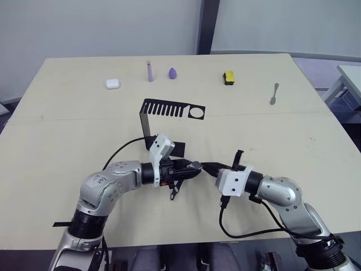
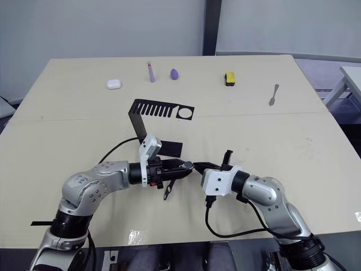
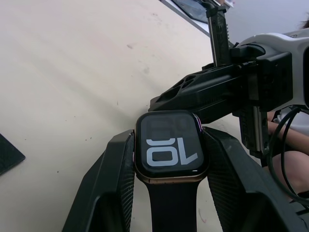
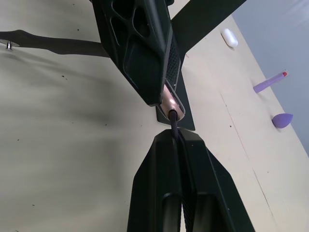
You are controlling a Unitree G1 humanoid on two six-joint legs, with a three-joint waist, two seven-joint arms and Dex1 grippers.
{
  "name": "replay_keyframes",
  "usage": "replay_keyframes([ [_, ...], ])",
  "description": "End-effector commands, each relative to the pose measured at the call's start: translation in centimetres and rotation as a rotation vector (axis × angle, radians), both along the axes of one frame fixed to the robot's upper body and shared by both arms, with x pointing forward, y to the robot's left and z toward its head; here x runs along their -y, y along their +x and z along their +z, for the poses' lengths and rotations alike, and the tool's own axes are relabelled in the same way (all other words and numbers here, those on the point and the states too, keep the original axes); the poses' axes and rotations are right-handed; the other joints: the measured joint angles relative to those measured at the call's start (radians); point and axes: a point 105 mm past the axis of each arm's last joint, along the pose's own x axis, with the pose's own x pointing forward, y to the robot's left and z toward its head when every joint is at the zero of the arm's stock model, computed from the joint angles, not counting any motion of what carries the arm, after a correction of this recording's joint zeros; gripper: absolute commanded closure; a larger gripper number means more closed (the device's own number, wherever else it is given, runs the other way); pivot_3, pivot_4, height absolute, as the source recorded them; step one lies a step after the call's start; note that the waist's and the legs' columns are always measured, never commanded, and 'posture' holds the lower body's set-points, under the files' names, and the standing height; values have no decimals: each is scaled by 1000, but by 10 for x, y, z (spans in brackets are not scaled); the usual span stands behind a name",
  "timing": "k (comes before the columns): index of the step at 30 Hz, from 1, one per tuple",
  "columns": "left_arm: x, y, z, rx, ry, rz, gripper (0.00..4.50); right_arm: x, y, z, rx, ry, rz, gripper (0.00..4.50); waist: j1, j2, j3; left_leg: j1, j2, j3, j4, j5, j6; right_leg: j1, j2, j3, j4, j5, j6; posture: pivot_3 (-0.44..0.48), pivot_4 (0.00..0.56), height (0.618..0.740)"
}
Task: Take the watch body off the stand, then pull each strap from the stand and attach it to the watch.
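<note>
My left gripper (image 1: 190, 167) is shut on the watch body (image 3: 171, 147), whose black screen shows white digits. One dark strap (image 3: 171, 208) (image 1: 173, 191) is joined to the watch and dangles below the gripper over the table. My right gripper (image 1: 210, 167) is shut on the second strap (image 4: 175, 126), and the strap's end meets the metallic edge of the watch body (image 4: 169, 104). The two grippers meet tip to tip in front of the black stand (image 1: 169, 108), whose comb slots hold nothing.
Along the far edge lie a white case (image 1: 113, 83), a lilac stick (image 1: 150, 72), a purple egg shape (image 1: 172, 73), a yellow-black block (image 1: 228, 77) and a spoon (image 1: 274, 94). A thin black strip (image 1: 62, 223) sticks out from my left arm.
</note>
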Motion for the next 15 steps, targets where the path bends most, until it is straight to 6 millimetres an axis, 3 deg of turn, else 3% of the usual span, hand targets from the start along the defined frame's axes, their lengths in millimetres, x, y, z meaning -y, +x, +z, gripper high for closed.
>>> replay_keyframes([
  [1, 4, -8, 11, 51, -25, -47, 2893, -8, -5, 13, 57, 39, 30, 4500, 0, 0, 0, 0, 0, 0, 0, 0, 0, 0, 0, 0, 0, 0, 0, 0, 150, 740],
  [15, 5, -22, 11, 128, -11, -139, 2893, -10, -3, 11, 58, 55, 21, 4500, 0, 0, 0, 0, 0, 0, 0, 0, 0, 0, 0, 0, 0, 0, 0, 0, 150, 740],
])
